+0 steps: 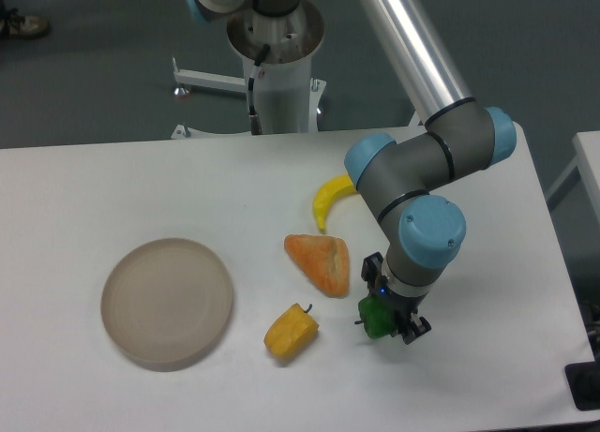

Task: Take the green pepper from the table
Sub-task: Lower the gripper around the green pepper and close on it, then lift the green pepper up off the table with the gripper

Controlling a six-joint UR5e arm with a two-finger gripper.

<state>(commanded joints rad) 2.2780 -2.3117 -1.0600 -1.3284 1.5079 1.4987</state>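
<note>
The green pepper [376,320] shows as a small glossy green lump at the front right of the white table [112,179], mostly hidden under the arm's wrist. My gripper [387,314] points straight down over it, with dark fingers on either side of the pepper. The fingers look shut on it; I cannot tell whether the pepper touches the tabletop or is held above it.
A yellow pepper [291,332] lies to the left of the gripper. An orange wedge-shaped piece [321,260] and a yellow banana [329,198] lie behind it. A round beige plate [167,302] sits at the left. The arm's base stands behind the table.
</note>
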